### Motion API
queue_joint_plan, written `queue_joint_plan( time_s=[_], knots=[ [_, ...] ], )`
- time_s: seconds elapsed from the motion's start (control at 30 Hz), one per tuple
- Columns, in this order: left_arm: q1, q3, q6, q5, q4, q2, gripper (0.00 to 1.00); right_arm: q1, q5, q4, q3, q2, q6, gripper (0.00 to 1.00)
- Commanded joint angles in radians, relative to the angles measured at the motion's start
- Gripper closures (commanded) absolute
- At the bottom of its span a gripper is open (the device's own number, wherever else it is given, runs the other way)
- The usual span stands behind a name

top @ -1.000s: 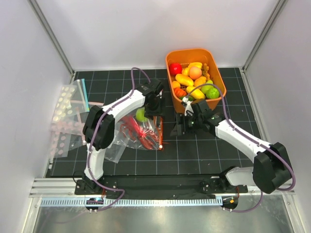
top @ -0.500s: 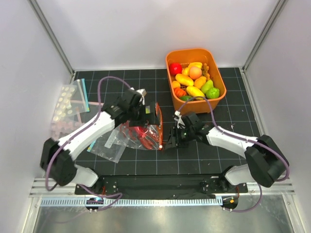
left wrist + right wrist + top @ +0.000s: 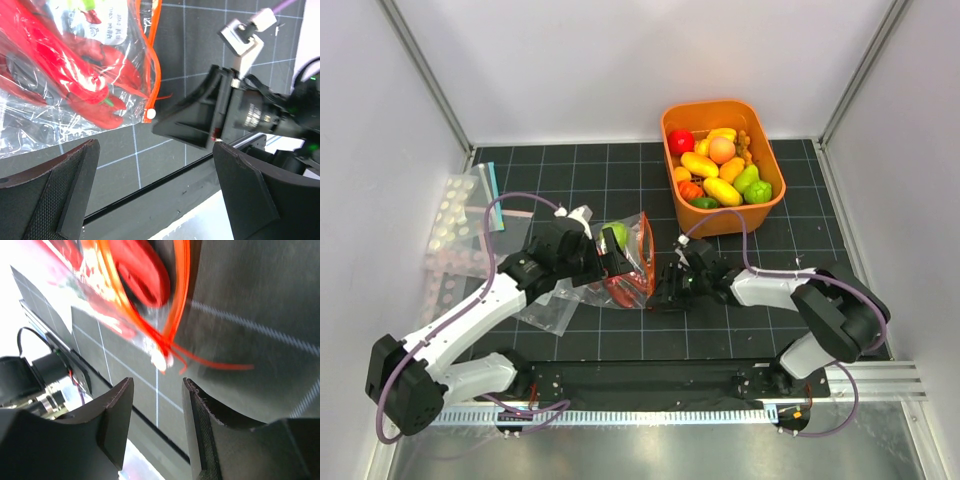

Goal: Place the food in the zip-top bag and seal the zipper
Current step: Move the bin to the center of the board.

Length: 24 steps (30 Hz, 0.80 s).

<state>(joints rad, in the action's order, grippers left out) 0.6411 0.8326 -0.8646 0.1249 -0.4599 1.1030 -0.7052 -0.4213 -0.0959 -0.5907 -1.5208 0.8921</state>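
The zip-top bag (image 3: pixel 40 130) lies on the black gridded mat (image 3: pixel 720 320) between the 2 arms, crinkled and clear; the red lobster (image 3: pixel 75 65) is inside it, pressed against the plastic. The light-green fruit (image 3: pixel 616 235) sits at the bag's far end, and from above I cannot tell whether it is wholly under the plastic. The zipper (image 3: pixel 156 65) runs along the bag's right edge as a red-orange strip that ends in a small white tab (image 3: pixel 150 114) at the near corner; in the right wrist view the strip shows as 2 separate orange lines bowed apart. The left gripper (image 3: pixel 155 150) hovers over the middle of the bag with its fingers spread wide and nothing between them. The right gripper (image 3: pixel 156 382) sits low over the mat, just beside the bag's near right corner; its fingers stand partly apart with only bare mat in the gap, and the white tab is just ahead of their tips. An orange bin (image 3: pixel 715 104) of toy produce stands at the far right; a pile of other clear bags (image 3: pixel 455 235) lies at the left edge.
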Motion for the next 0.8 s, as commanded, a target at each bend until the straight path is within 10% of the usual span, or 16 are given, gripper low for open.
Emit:
queue_joint_plan(
  time_s=[0.0,0.77],
  knots=[
    [-0.003,0.003,0.007,0.018,0.043,-0.035,0.00,-0.010,0.049,-0.145,-0.008,-0.033,0.085,0.51],
    [-0.003,-0.015,0.049,0.091,0.036,-0.011,0.02,-0.023,0.098,-0.200,-0.040,-0.053,0.090,0.86]
  ],
)
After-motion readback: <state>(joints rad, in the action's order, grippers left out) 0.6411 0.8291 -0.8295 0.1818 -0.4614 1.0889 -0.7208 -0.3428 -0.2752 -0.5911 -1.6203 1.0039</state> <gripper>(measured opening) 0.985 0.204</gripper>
